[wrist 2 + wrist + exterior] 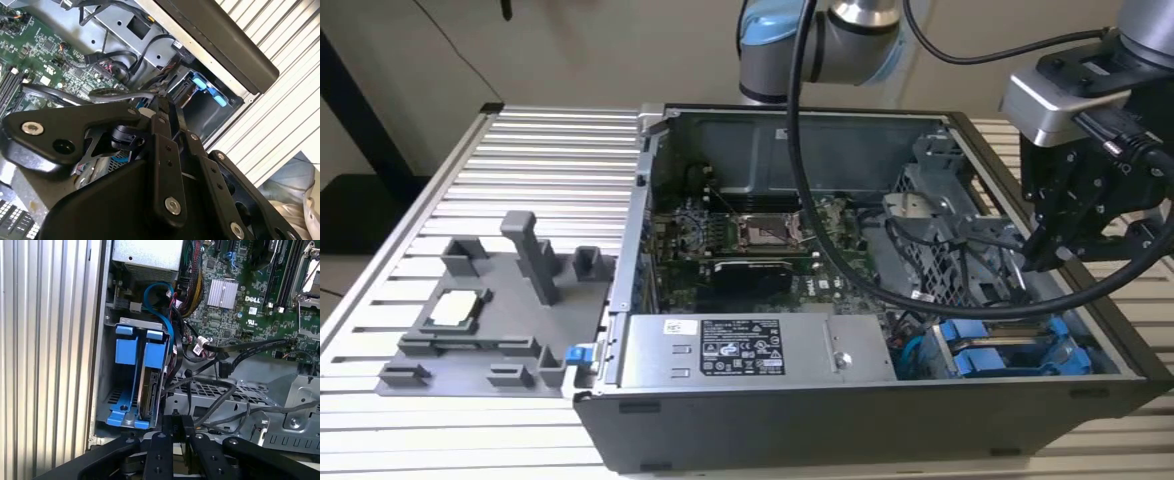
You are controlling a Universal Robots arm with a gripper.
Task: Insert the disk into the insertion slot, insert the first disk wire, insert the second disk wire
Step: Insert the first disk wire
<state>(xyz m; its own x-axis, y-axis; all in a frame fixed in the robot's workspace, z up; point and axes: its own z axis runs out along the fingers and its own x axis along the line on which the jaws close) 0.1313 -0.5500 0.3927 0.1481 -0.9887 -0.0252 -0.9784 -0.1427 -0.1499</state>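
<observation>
Robot gripper (178,417) hovered over open PC case (854,425).
Disk (150,390) sat in insertion slot (131,320) nr case corner; fingers looked clenched together beside loose black cables (215,390), any grasp unclear.

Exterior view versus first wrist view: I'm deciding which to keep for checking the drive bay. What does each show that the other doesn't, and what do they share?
Exterior view, not the wrist one: the grey fixture plate at that view's left and the arm's blue-capped joint. First wrist view, not the exterior: the silver finned heatsink on the motherboard. Both: the disk in its blue carrier, sitting in the insertion slot, black cables, and the gripper.
</observation>
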